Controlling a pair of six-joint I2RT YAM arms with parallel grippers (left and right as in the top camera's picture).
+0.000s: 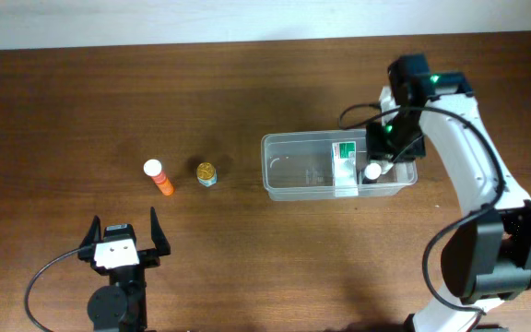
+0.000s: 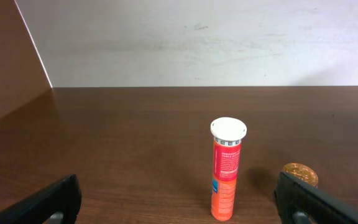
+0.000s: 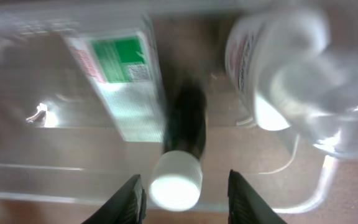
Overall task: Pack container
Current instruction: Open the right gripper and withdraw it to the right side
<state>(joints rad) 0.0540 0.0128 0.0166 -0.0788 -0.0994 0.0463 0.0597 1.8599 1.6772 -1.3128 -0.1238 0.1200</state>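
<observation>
The container [image 1: 289, 191] appears light, thin-walled and slippery; grip its rim. Left gripper [image 1: 123, 236] and right gripper [image 3: 184, 190]: fingers apart, clamping nothing.

Clear container [image 1: 289, 173] w/ white-green box [image 1: 343, 159] inside, right gripper [image 1: 376, 168] at its right end

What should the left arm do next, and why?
Probably ease the left gripper forward toward the orange tube: it stands upright on the table, outside the container, framed between the open fingers.
</observation>
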